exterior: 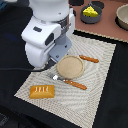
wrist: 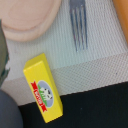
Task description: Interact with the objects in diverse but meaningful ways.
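Observation:
A yellow butter block [wrist: 44,88] with a red-and-blue label lies at the edge of the striped placemat [wrist: 95,67], close under the wrist camera. Beside it are the fork's tines [wrist: 78,25] and a round wooden plate [wrist: 30,17]. Only blurred grey fingers [wrist: 6,110] show at the picture's border, so how the jaws stand is unclear. In the exterior view the white arm [exterior: 47,35] hangs over the mat's far-left part and hides the butter and the gripper. The golden bread loaf [exterior: 42,91] lies on the mat's near corner. The cheese wedge [exterior: 90,10] sits in the dark saucepan [exterior: 90,18] at the back.
A wooden plate [exterior: 70,66] sits mid-mat, with the orange-handled fork [exterior: 70,82] in front of it and the knife [exterior: 89,59] behind it. A beige bowl [exterior: 122,17] stands on the brown surface at the exterior view's far right. Black cloth surrounds the placemat [exterior: 97,92].

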